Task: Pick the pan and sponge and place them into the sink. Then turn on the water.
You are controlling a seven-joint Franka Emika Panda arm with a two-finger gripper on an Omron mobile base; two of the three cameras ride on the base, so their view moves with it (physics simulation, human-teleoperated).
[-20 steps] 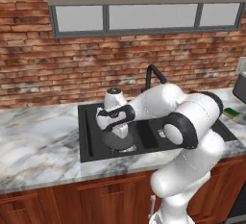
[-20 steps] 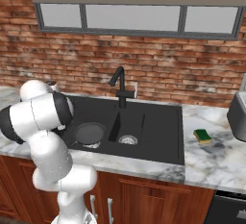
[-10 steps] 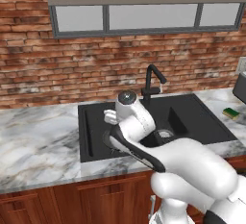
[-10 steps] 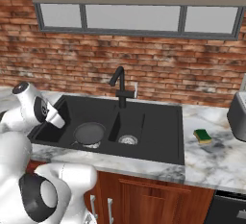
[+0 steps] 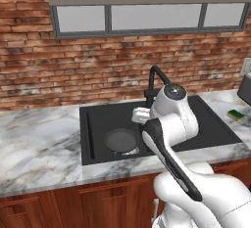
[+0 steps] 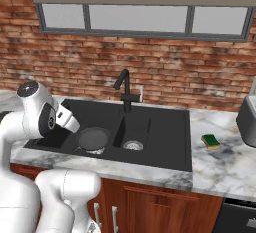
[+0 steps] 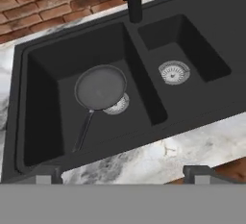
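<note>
Black sink (image 7: 43,122) holds the pan (image 7: 101,87) in its left basin.

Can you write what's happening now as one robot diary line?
pan: in left sink basin | sponge: on counter | end effector: open, empty, above sink | faucet: off

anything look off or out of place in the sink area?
Nothing damaged or spilled. The pan lies flat in the left basin of the sink, partly over its drain. The sponge sits on the counter to the right.
</note>
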